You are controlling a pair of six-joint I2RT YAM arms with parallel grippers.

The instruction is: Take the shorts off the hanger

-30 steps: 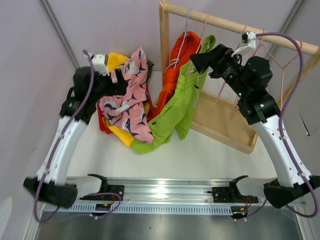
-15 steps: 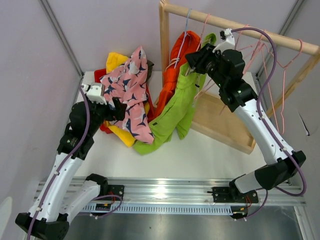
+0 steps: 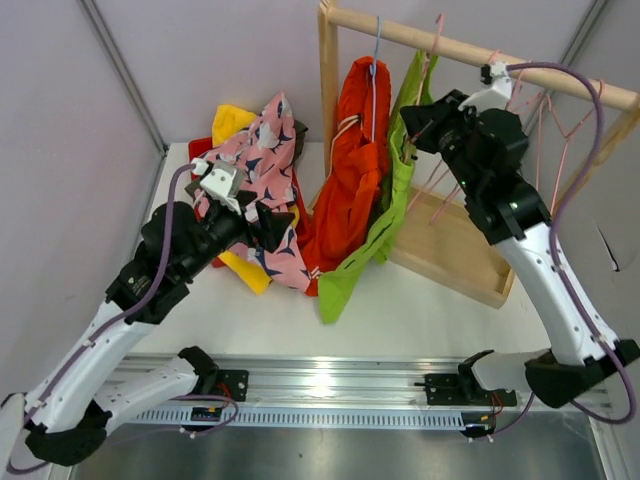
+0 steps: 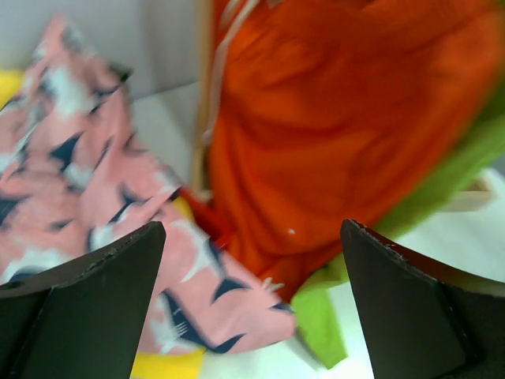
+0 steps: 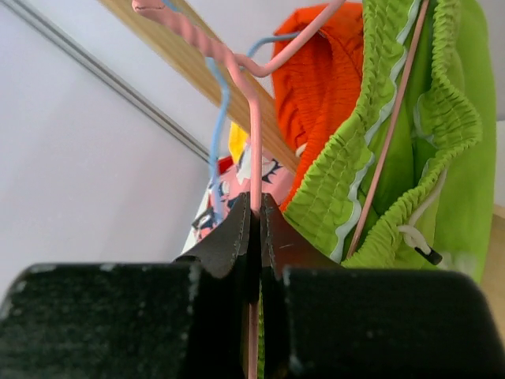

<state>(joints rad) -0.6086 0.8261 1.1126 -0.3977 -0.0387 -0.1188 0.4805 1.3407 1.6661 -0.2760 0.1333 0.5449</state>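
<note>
Lime green shorts (image 3: pixel 385 215) hang on a pink hanger (image 3: pixel 437 25) from the wooden rail (image 3: pixel 560 78). Orange shorts (image 3: pixel 350 170) hang beside them on a blue hanger (image 3: pixel 375 45). My right gripper (image 3: pixel 415 135) is shut on the pink hanger's side arm, below its neck, with the green waistband (image 5: pixel 442 142) to its right. My left gripper (image 3: pixel 270 215) is open and empty, over the pink patterned shorts (image 3: pixel 255 160) on the table. In the left wrist view the orange shorts (image 4: pixel 339 142) fill the space ahead of the open left gripper (image 4: pixel 252 260).
Yellow shorts (image 3: pixel 230 120) lie under the pink patterned ones at the back left. Several empty pink hangers (image 3: pixel 560 130) hang on the rail's right part. The rack's wooden post (image 3: pixel 327 100) and base board (image 3: pixel 450 245) stand on the table's right half.
My right gripper has shut on the pink hanger's side arm. The green and orange shorts now hang straighter, their hems drawn in. My left arm has swung right toward them, still open.
</note>
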